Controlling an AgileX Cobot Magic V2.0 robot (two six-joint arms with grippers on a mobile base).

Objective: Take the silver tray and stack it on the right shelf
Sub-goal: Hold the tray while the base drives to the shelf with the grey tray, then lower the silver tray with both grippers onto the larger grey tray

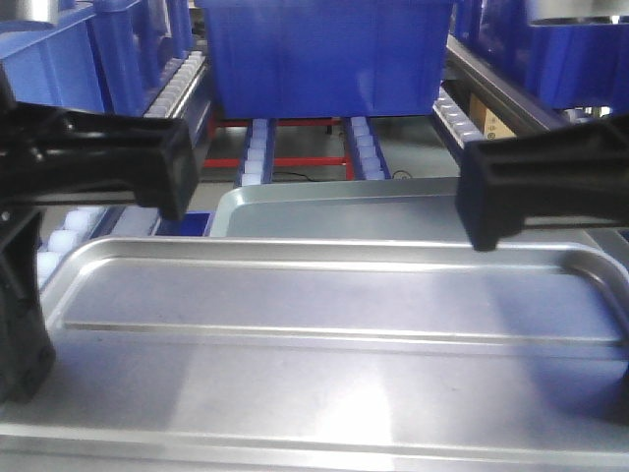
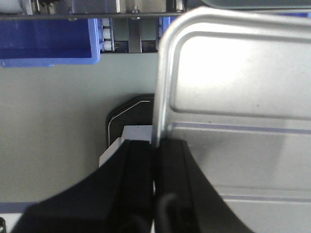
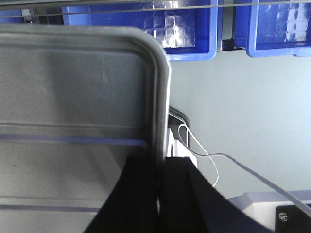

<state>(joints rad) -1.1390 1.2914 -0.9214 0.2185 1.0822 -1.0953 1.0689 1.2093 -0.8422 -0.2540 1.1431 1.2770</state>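
Left claw [image 2: 155, 151] — clamps silver tray [image 1: 324, 379] rim | right claw [image 3: 160, 169] — likewise

**Blue bins, a dull tray, a cable**

A large blue plastic bin [image 1: 324, 54] stands at the back in the middle, with blue plastic crates [image 1: 69, 59] to its left. Below it runs a red metal bar [image 1: 295, 162]. A duller grey plain-floored tray [image 1: 334, 214] lies nearer. A thin white cable [image 3: 206, 155] shows against the pale grey floor [image 3: 243, 97].
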